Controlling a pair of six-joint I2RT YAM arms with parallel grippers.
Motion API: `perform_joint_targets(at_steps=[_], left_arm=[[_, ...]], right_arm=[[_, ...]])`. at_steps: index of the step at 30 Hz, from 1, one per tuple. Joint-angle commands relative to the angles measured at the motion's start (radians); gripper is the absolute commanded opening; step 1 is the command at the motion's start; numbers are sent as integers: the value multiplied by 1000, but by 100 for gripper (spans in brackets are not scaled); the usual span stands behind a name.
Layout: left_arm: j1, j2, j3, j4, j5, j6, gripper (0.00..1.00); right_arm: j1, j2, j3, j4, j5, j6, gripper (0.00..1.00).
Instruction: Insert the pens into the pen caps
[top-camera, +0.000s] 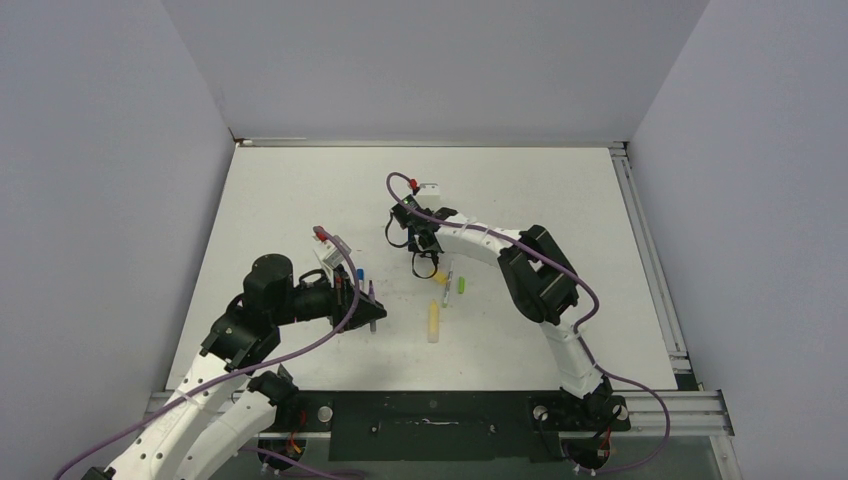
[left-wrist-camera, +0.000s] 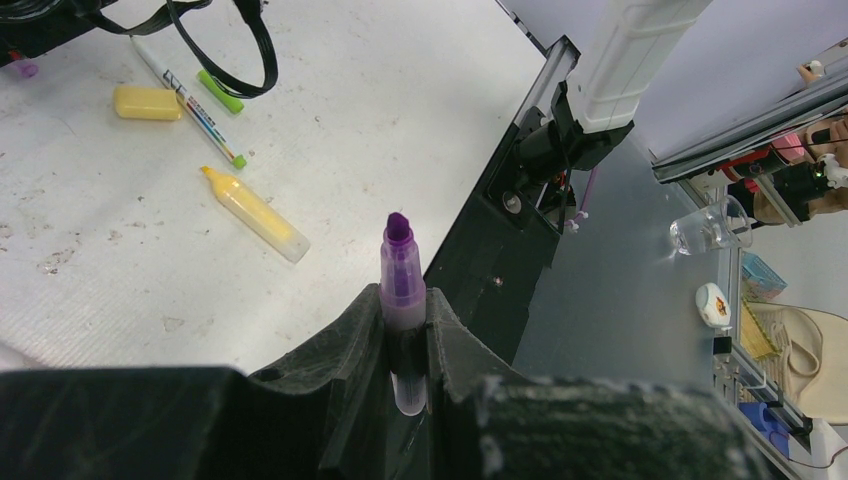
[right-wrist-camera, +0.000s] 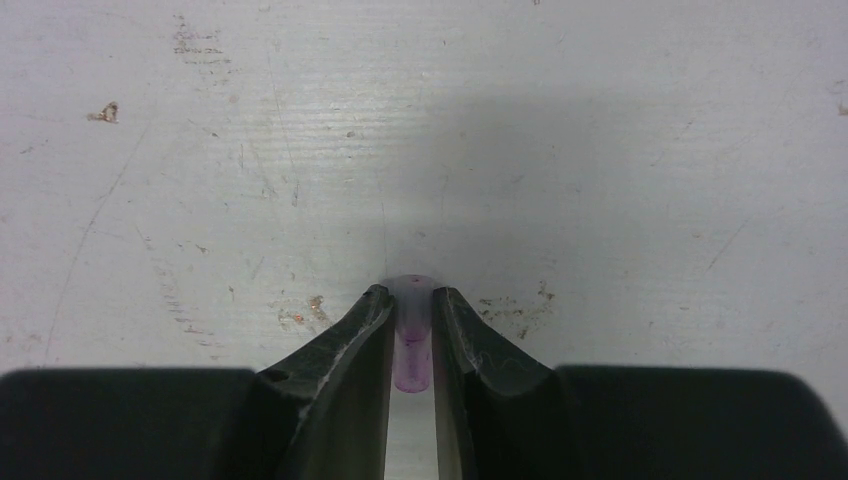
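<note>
Top view: left gripper (top-camera: 370, 308) and right gripper (top-camera: 425, 252) well apart above the table (top-camera: 560, 190); yellow marker (top-camera: 433, 322) lying to the right of the left gripper, green cap (top-camera: 462, 285) near it
Left wrist: fingers clamped on the purple pen (left-wrist-camera: 400, 285), bare tip sticking out beyond them; yellow cap (left-wrist-camera: 146, 102) and thin grey-green pen (left-wrist-camera: 190, 105) touching on the table
Right wrist: fingers squeezed onto the pink-purple cap (right-wrist-camera: 411, 345), close over the table
</note>
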Motion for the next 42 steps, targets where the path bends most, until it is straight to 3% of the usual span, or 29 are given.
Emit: perform_joint_targets(at_steps=[1, 3, 15, 27, 34, 42], left_arm=[[-5, 1, 38, 12, -5, 20, 0], [-4, 2, 38, 12, -5, 19, 0], [-5, 37, 35, 24, 14, 6, 0], [-7, 96, 55, 18, -8, -5, 0], [-10, 138, 60, 50, 1, -31, 0], [-11, 179, 66, 106, 56, -69, 0]], right_arm=[[-2, 6, -21, -6, -6, -7, 13], [0, 0, -25, -6, -6, -12, 6], [1, -169, -79, 59, -26, -53, 5], [14, -527, -273, 193, -125, -102, 5], [21, -772, -459, 387, -276, -66, 5], [29, -928, -609, 651, -514, 18, 5]])
